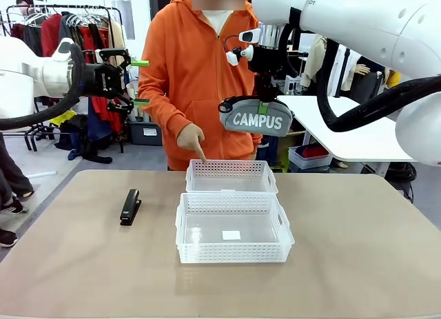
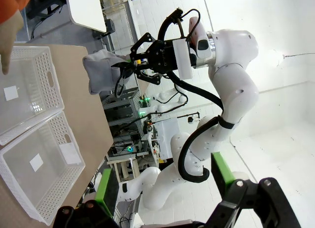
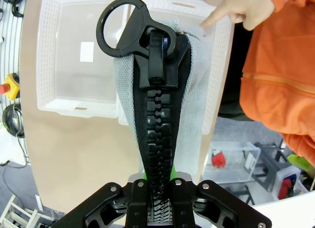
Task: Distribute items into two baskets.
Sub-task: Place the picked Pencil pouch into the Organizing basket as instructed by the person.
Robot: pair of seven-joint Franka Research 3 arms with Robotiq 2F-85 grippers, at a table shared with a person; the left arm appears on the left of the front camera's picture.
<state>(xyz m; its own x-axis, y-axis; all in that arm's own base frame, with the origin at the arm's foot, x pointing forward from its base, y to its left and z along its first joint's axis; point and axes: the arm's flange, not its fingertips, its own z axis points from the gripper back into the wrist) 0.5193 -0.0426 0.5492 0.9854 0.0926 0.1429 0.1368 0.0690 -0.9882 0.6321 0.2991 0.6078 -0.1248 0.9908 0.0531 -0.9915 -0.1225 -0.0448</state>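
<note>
My right gripper is shut on the top zip edge of the grey CAMPUS pouch, which hangs high above the far basket. In the right wrist view the pouch and its black zip and ring hang from the gripper, over the near basket and far basket. A person's finger points into the far basket's left corner. The near basket sits just in front of the far one. The black stapler lies to the left of both. My left gripper is open, raised at the far left.
The person in an orange hoodie stands at the far edge, behind the baskets. The left wrist view shows my open left gripper, both baskets, the pouch and the right arm. A white side table stands at back right.
</note>
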